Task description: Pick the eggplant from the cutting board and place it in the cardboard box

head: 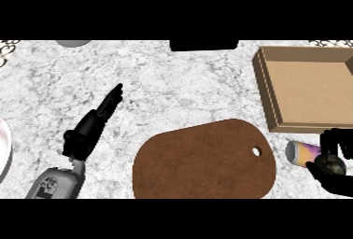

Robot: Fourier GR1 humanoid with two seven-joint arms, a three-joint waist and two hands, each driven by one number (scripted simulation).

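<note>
The brown cutting board [203, 161] lies at the lower middle with nothing on it. Just right of it, my right hand [336, 161] is curled round the eggplant [302, 153], and the purple and yellowish end of a can sticks out to the left; the rest is hidden by the fingers. The open cardboard box [276, 88] stands at the upper right, its near wall just above the hand and eggplant. My left hand [93, 123] is on the left over the marble counter, fingers straight and pointing up and to the right, holding nothing.
A white plate [3, 149] shows at the left edge. A grey round object [72, 43] and a black object [203, 45] sit at the far edge of the counter. Bare marble lies between the board and the box.
</note>
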